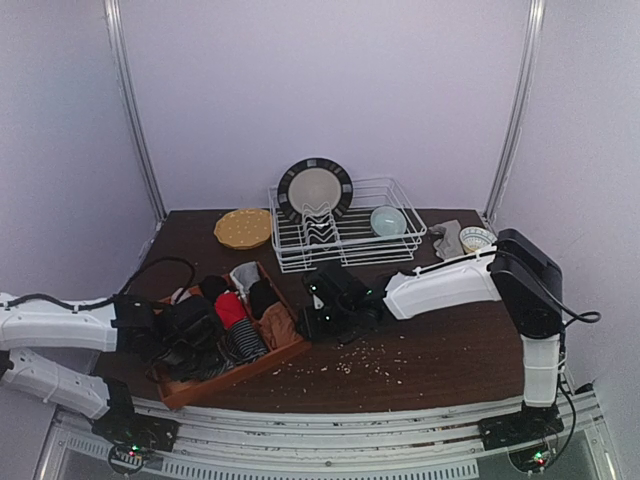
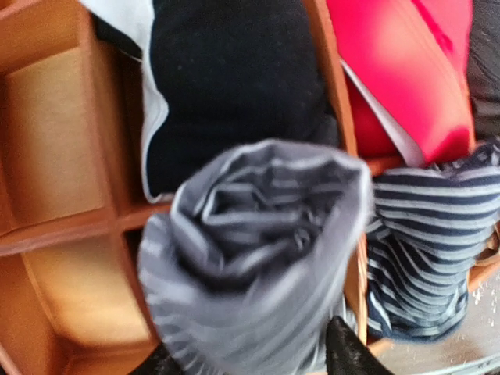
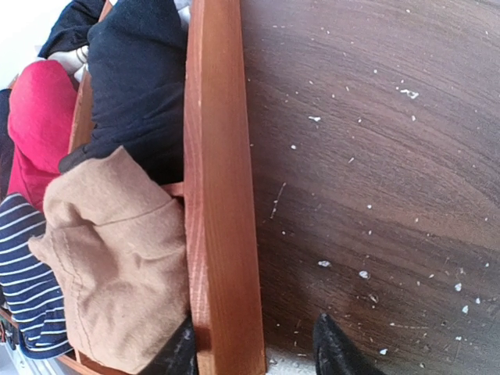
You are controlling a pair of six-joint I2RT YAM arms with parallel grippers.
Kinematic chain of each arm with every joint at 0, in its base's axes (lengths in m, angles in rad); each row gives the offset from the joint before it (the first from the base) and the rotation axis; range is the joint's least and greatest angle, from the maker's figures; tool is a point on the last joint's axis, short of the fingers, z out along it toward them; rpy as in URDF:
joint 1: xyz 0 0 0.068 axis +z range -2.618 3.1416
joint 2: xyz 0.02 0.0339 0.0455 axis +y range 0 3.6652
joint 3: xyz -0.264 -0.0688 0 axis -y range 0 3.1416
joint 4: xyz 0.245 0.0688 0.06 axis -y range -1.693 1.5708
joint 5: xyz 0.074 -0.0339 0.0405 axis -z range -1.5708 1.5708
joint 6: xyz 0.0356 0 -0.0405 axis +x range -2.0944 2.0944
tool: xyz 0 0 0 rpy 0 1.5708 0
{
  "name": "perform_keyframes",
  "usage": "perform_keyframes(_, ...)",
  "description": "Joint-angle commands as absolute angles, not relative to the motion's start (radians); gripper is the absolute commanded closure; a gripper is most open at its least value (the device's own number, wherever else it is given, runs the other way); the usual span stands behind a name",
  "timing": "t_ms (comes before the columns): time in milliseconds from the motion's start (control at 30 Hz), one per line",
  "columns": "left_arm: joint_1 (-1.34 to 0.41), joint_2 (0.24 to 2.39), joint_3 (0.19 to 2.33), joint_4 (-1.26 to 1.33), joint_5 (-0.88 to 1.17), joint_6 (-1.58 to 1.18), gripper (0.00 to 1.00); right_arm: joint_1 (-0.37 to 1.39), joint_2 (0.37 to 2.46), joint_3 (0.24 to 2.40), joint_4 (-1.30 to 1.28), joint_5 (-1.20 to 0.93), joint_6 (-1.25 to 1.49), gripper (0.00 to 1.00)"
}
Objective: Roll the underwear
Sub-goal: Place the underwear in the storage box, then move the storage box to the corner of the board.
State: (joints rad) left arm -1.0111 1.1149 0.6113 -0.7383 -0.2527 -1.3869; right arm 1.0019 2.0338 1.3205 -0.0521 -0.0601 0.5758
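The right pincer (image 3: 250,355) stands released, straddling a wall of the wooden tray (image 3: 223,195) at the front left corner of the counter (image 3: 375,156). The left pincer (image 2: 250,358) hangs over the tray; whether it grips the grey striped roll (image 2: 258,250) I cannot tell. Red, black and beige underwear (image 3: 117,258) fills nearby compartments.

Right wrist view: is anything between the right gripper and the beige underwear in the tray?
Yes. The tray's wooden side wall runs between the fingers of the right gripper: one finger is inside beside the beige underwear, the other outside over the table.
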Motion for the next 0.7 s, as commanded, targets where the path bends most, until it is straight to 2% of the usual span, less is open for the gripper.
perform_keyframes(0,-1.029,1.050,0.647,-0.891,-0.245,-1.368,0.44,0.999,2.007,1.321,-0.100,-0.078,0.566,0.52)
perform_keyframes(233,-1.062,0.979,0.692,-0.958,-0.274,-1.361,0.37,1.000,2.004,1.336,-0.108,-0.089,0.568,0.48)
perform_keyframes(467,-1.151,1.013,0.881,-1.099,-0.407,-1.297,0.16,1.000,1.947,1.326,-0.116,-0.103,0.562,0.37)
perform_keyframes(567,-1.203,1.104,0.973,-1.100,-0.479,-1.211,0.18,0.999,1.895,1.306,-0.134,-0.088,0.550,0.32)
perform_keyframes(667,-1.244,1.227,1.032,-0.997,-0.488,-1.057,0.27,0.994,1.816,1.266,-0.170,-0.060,0.526,0.31)
